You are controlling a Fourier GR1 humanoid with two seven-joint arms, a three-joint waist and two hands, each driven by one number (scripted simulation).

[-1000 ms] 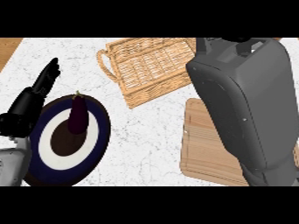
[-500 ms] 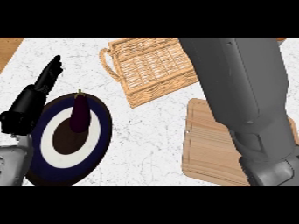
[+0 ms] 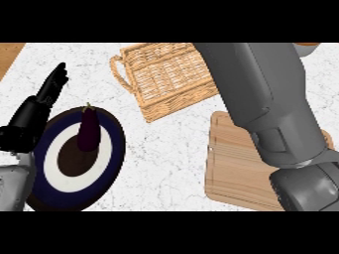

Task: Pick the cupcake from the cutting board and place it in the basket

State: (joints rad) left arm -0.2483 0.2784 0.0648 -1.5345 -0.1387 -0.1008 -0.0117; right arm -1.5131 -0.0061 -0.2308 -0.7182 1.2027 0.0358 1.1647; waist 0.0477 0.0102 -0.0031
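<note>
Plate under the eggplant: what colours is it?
The plate has a dark navy rim, a white ring and a dark brown centre, seen in the head view.

Wicker basket (image 3: 161, 79) beside wooden cutting board (image 3: 235, 168)

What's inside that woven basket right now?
The visible part of the basket shows only bare wicker. Its right side is covered by the robot's right forearm, so anything there, cupcake included, cannot be seen.

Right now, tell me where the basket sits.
In the head view the basket sits at the counter's far middle, beyond the cutting board and right of the plate, partly behind the right forearm.
</note>
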